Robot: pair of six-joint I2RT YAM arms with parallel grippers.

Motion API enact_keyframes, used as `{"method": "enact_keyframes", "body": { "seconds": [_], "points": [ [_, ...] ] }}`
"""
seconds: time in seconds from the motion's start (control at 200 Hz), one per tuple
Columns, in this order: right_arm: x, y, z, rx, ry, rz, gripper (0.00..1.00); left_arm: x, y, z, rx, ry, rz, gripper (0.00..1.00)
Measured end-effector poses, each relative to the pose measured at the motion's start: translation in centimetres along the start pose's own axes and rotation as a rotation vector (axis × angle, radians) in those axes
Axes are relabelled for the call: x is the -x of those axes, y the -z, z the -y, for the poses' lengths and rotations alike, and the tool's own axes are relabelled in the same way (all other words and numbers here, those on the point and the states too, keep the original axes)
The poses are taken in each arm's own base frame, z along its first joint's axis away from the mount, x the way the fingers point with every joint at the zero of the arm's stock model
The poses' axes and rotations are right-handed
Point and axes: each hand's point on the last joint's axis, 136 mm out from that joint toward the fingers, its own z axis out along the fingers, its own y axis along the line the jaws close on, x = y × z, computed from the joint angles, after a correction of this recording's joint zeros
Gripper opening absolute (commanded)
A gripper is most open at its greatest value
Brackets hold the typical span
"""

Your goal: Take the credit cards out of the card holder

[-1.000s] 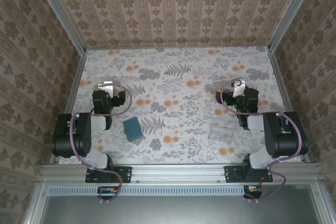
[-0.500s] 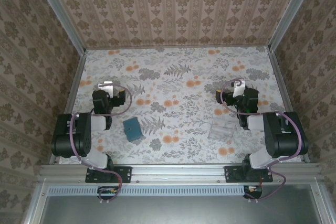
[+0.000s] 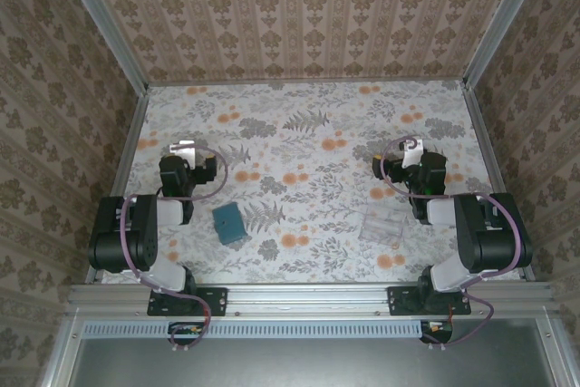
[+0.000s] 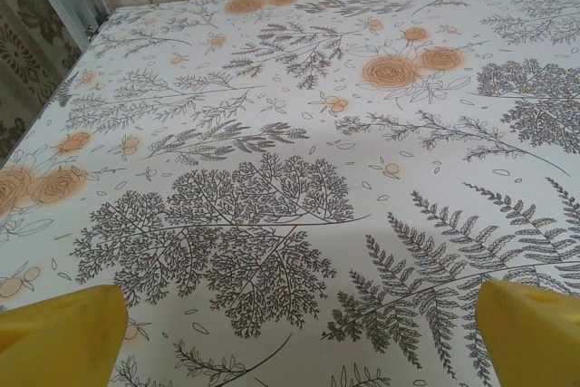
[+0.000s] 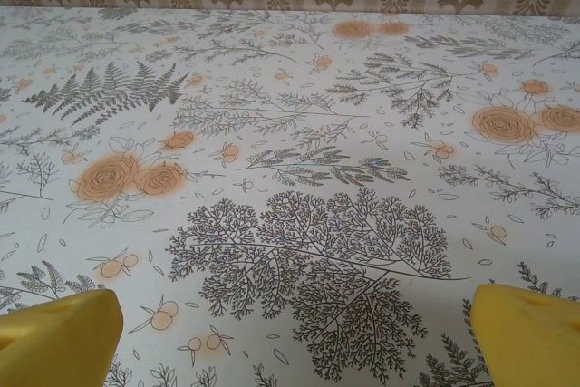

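Note:
The card holder (image 3: 228, 222) is a small teal wallet lying shut on the flowered table, near the front left. The credit cards are hidden from view. My left gripper (image 3: 184, 148) rests behind and to the left of the holder, apart from it. In the left wrist view this gripper (image 4: 294, 342) is open, its yellow fingertips (image 4: 59, 337) wide apart over bare cloth. My right gripper (image 3: 413, 149) sits at the right side of the table, far from the holder. It is open too (image 5: 292, 337), with nothing between its yellow fingertips (image 5: 530, 333).
A small clear plastic tray (image 3: 381, 224) lies in front of the right gripper, near the right arm's base. Patterned walls (image 3: 308, 15) and metal rails close in the table at the back and on both sides.

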Motion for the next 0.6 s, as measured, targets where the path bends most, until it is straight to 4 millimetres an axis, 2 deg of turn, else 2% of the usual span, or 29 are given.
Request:
{"method": "enact_keyframes", "body": {
  "seconds": [0.46, 0.6],
  "points": [
    [-0.1, 0.0, 1.0, -0.061, -0.021, -0.002, 1.0, 0.0, 0.1, -0.1, 0.009, -0.001, -0.003, 1.0],
    [-0.2, 0.4, 1.6, -0.101, -0.035, -0.023, 1.0, 1.1, 0.9, -0.1, 0.024, -0.006, 0.008, 1.0]
  ]
}}
